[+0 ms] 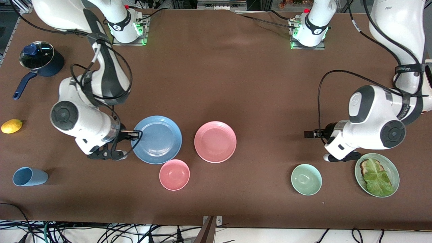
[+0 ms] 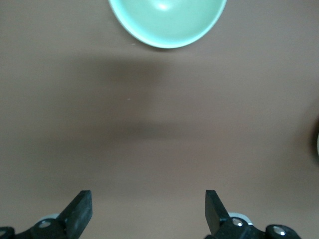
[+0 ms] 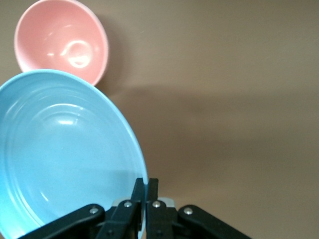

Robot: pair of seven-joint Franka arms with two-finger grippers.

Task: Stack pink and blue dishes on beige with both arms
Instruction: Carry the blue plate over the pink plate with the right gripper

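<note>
The blue plate (image 1: pixel 157 139) is near the table's middle, toward the right arm's end. My right gripper (image 1: pixel 136 134) is shut on its rim at the edge facing that end. In the right wrist view both fingers (image 3: pixel 152 185) pinch the blue plate's (image 3: pixel 60 159) thin edge. The plate is off the table. The pink plate (image 1: pixel 215 141) lies flat beside it, untouched. My left gripper (image 1: pixel 307 134) is open over bare table, fingers (image 2: pixel 82 206) wide apart with nothing between them. The beige plate is out of view.
A small pink bowl (image 1: pixel 174 174) sits nearer the camera, close to the blue plate. A mint-green bowl (image 1: pixel 306 179) and a green plate with lettuce (image 1: pixel 377 174) lie near the left arm. A light-blue cup (image 1: pixel 29 176), a lemon (image 1: pixel 11 126) and a lidded pot (image 1: pixel 40 59) are at the right arm's end.
</note>
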